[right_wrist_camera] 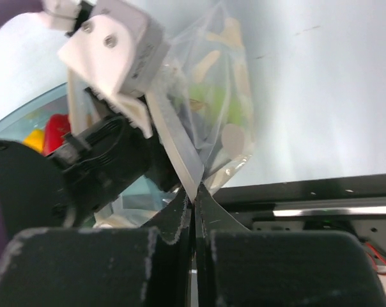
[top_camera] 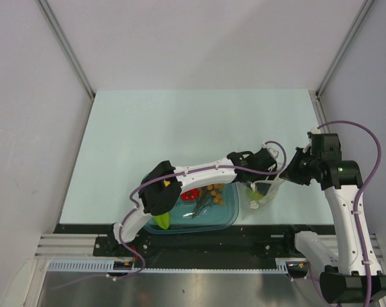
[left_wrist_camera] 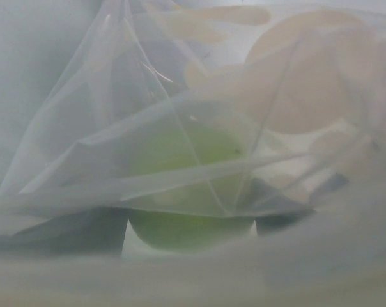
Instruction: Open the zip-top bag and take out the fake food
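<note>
The clear zip-top bag (top_camera: 264, 199) with white dots hangs just right of the teal tub. My right gripper (top_camera: 287, 174) is shut on the bag's top strip, which shows in the right wrist view (right_wrist_camera: 194, 195) with the bag (right_wrist_camera: 228, 96) hanging beyond. My left gripper (top_camera: 258, 184) reaches into the bag's mouth. In the left wrist view, seen through the plastic (left_wrist_camera: 103, 134), its dark fingers (left_wrist_camera: 78, 233) sit on both sides of a yellow-green fruit (left_wrist_camera: 188, 224) that fills the gap between them. A red piece (top_camera: 191, 195), orange-brown balls (top_camera: 215, 190) and a yellow-green fruit (top_camera: 162, 220) lie in the tub.
The teal translucent tub (top_camera: 228, 214) stands at the table's near edge, under my left arm. The black front rail (top_camera: 199, 246) runs just in front of it. Grey walls close in the table on the left, right and far sides.
</note>
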